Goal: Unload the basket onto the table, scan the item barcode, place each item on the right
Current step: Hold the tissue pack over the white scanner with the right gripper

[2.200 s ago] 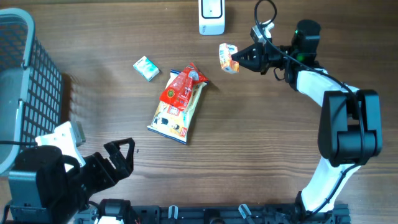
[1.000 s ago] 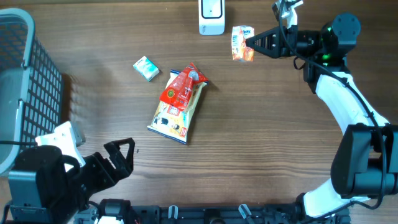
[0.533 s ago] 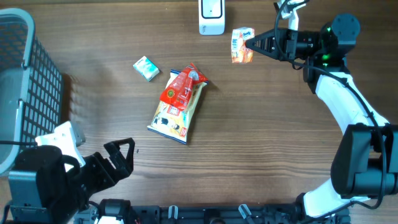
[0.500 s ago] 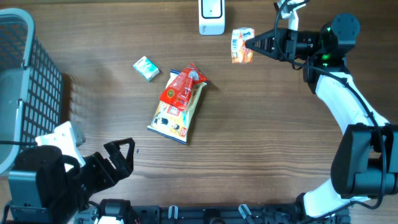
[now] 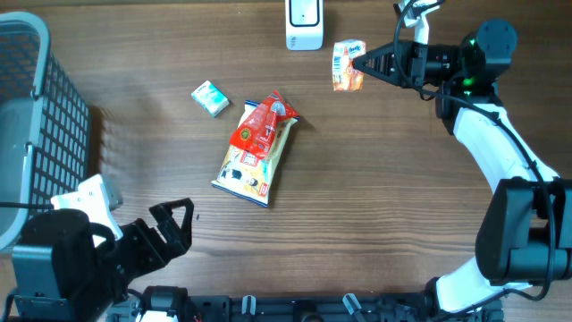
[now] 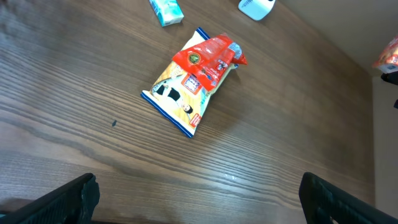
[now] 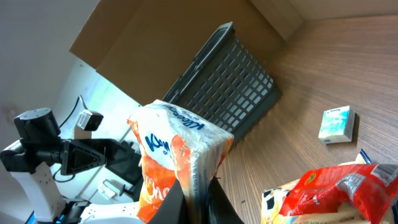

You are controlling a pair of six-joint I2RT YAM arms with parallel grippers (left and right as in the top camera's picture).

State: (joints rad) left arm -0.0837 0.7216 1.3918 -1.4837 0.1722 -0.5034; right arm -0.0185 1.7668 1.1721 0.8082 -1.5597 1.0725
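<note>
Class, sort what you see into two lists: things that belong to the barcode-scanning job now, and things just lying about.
In the job: orange packet, right gripper holding it, white scanner.
Lying about: teal box, red packet, blue-white bag, grey basket.

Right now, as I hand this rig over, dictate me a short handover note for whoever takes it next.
Left tool: open, holding nothing.
Right tool: shut on the orange-and-white crinkly snack packet, beside the white box-shaped scanner.
Red-and-white snack bags and small teal carton lie on the wooden table.
Done: packet picked up.
Left: face its barcode to the scanner; whether it read cannot be told.
</note>
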